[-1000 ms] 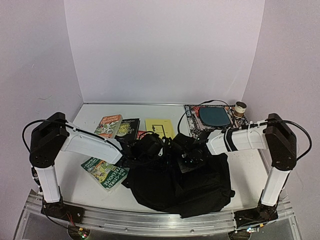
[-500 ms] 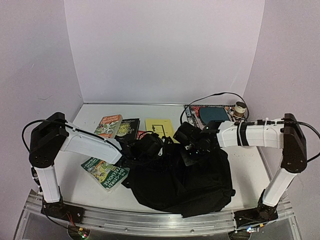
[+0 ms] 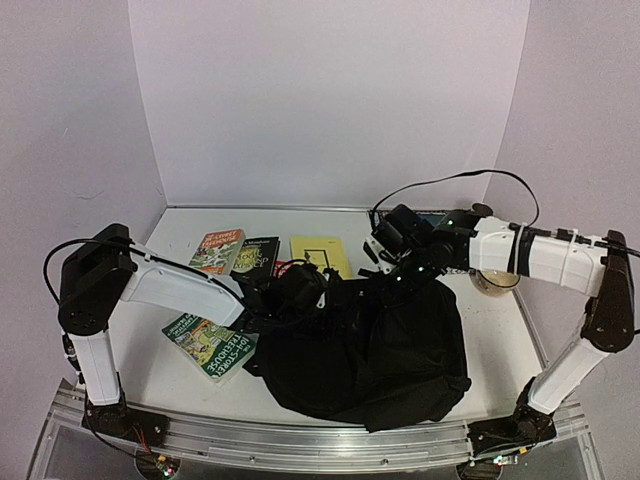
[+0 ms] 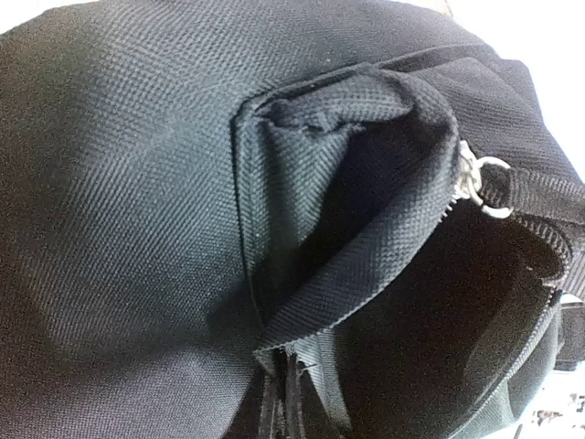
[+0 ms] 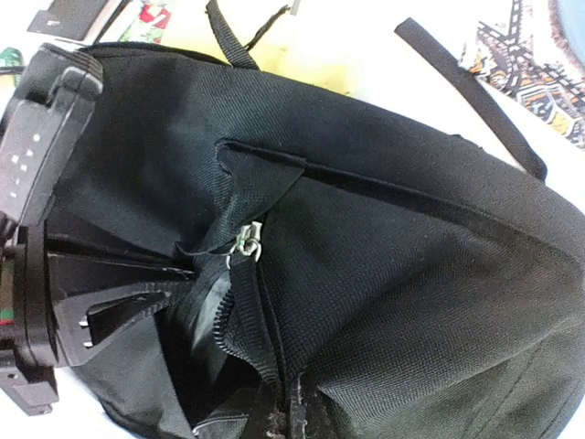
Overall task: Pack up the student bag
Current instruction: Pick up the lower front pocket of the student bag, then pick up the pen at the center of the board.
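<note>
Black fabric student bag (image 3: 370, 350) lies mid-way along the table (image 3: 500, 340), long axis near-to-far, its unzipped mouth at the far end between the left gripper (image 3: 298, 290), at its left lip, and the right gripper (image 3: 398, 262) just above, though I cannot tell whether either is closed.

- White table (image 3: 180, 225), with pale walls behind it.
- A colourful paperback (image 3: 217, 250) lies flat at the far left, and a dark-covered book (image 3: 255, 257) sits just beside it on the right.
- Next along that row is a yellow booklet (image 3: 320, 252).
- A green paperback (image 3: 208, 346) lies askew near the front left, apart from the row.
- At the far right is a black-and-white patterned sheet (image 5: 521, 50).
- On the right is a tan round thing (image 3: 495, 282), perhaps a bowl, half hidden.
</note>
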Controlling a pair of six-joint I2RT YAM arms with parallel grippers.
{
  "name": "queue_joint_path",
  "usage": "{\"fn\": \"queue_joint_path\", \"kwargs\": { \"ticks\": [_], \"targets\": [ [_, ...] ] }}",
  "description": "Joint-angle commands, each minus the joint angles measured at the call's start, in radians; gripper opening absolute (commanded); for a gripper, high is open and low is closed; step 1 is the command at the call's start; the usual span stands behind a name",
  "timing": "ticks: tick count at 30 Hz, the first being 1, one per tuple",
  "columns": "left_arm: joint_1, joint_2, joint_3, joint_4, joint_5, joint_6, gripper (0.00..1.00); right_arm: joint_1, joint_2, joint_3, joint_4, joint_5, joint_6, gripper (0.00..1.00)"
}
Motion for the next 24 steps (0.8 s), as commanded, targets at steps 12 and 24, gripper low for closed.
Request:
{"fn": "queue_joint_path", "kwargs": {
  "ticks": [12, 24],
  "targets": [
    [0.030, -0.195, 0.104, -0.158, -0.152, 0.239, 0.50, -0.170, -0.007, 0.039, -0.007, -0.401, -0.200, 0.00],
    [0.262, -0.344, -0.032, -0.330, -0.161, 0.235, 0.60, -0.180, 0.035, 0.063, -0.007, -0.407, -0.269, 0.00]
  ]
}}
